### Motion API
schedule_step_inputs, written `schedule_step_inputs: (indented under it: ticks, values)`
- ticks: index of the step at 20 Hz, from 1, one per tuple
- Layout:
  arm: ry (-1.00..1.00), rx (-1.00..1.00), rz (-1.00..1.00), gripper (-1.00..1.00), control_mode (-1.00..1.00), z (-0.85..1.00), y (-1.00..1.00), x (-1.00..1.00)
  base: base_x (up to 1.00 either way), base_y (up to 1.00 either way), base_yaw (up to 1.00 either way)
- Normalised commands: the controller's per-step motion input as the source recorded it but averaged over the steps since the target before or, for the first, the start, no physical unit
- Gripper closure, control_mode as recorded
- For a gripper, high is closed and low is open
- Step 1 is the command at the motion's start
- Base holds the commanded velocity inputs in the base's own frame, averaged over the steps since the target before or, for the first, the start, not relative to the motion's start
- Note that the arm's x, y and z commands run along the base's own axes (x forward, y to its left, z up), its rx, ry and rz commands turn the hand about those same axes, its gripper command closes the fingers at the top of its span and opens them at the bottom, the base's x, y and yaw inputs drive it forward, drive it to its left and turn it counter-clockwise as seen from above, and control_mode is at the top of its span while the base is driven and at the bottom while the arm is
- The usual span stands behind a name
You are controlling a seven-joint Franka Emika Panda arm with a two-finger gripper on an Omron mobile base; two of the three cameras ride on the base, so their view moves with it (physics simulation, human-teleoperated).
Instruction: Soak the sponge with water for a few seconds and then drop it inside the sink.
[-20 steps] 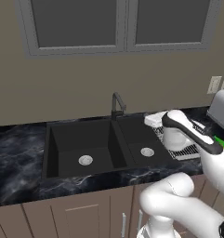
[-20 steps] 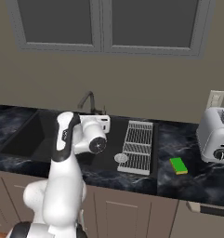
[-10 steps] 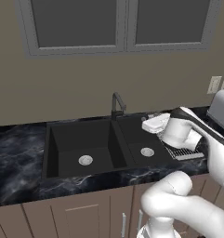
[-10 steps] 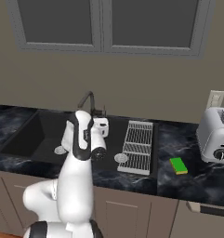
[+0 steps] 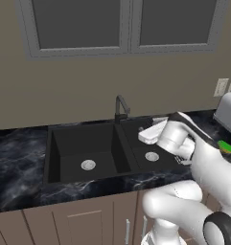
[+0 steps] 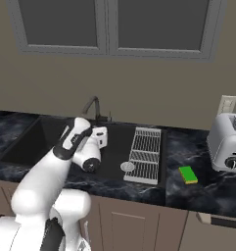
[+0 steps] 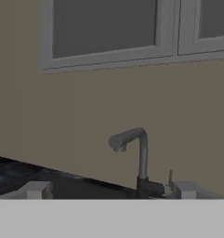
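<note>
Arm swung left twd faucet (image 7: 134, 153) | gripper (image 5: 146, 135) spread, empty, over sink (image 5: 64, 143) | sponge (image 6: 188, 174) far right on counter (image 6: 198, 188)

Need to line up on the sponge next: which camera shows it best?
The right base view: the whole sponge lies unobstructed on the counter beside the toaster. The left base view catches a green sliver behind the arm.

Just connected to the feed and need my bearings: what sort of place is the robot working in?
A home kitchen, rendered. A black double-basin sink with a faucet sits in a dark marble counter under a window, with a toaster and a green sponge nearby.
</note>
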Motion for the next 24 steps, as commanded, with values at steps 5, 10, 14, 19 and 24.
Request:
schedule_step_inputs:
  ticks: [5,10,14,19,24]
  values:
    - [0.16,-0.21,0.00,-1.00,-1.00,0.39,-0.02,0.00,0.00,0.00,0.00]
    - [0.17,-0.14,0.00,-1.00,-1.00,0.44,-0.04,0.00,0.00,0.00,0.00]
    - [0.11,-0.07,0.02,-1.00,-1.00,0.21,-0.22,0.07,0.00,0.00,0.00]
    - [0.01,0.00,0.09,-1.00,-1.00,-0.02,-0.57,0.39,0.00,0.00,0.00]
    - [0.00,0.01,0.14,-1.00,-1.00,0.00,-0.42,0.39,0.00,0.00,0.00]
